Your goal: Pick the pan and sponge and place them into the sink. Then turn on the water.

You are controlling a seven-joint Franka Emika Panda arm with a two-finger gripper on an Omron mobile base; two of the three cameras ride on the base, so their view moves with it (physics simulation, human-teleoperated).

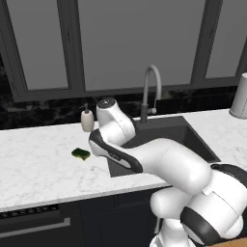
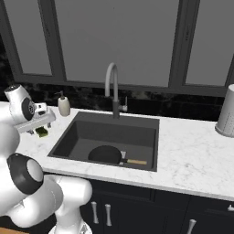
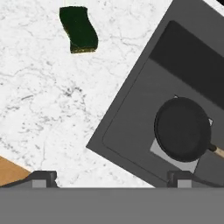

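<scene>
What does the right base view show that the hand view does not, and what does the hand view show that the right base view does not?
Right base view alone: the faucet, the soap dispenser, a grey canister, the windows and the cabinet doors below.
Hand view alone: the sponge complete, lying on the marble counter apart from the sink, and the tips of the open end effector.
Both: the sink with the pan resting inside, its tan handle visible.

Place: kitchen | Signs: white marble counter [image 2: 192, 155] with recessed dark sink [image 2: 73, 132] and curved faucet [image 2: 112, 87] | soap dispenser [image 2: 64, 106] by the wall | dark cabinets [image 2: 151, 210] below | windows [image 2: 114, 41] behind
</scene>
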